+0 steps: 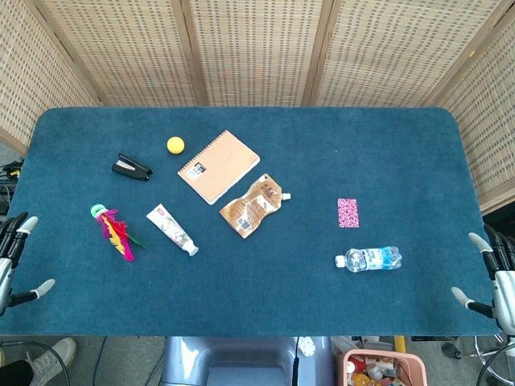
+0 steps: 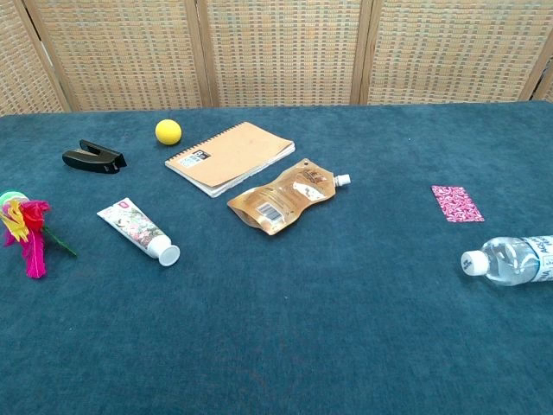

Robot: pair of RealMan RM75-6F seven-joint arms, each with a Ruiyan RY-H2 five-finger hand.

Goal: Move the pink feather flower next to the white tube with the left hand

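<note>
The pink feather flower [image 1: 115,231] [image 2: 26,228], with yellow and red feathers and a green base, lies on the blue table at the left. A short gap to its right lies the white tube [image 1: 171,228] [image 2: 137,230], cap toward the front. My left hand [image 1: 14,259] hovers at the table's left edge, fingers apart and holding nothing, left of the flower. My right hand [image 1: 492,277] waits at the right edge, likewise empty with its fingers spread. The chest view shows neither hand.
A black stapler [image 1: 131,168], yellow ball [image 1: 175,145], spiral notebook [image 1: 218,166] and brown pouch [image 1: 254,205] lie behind the tube. A pink patterned card [image 1: 348,213] and water bottle [image 1: 368,259] lie at the right. Wicker screens stand behind.
</note>
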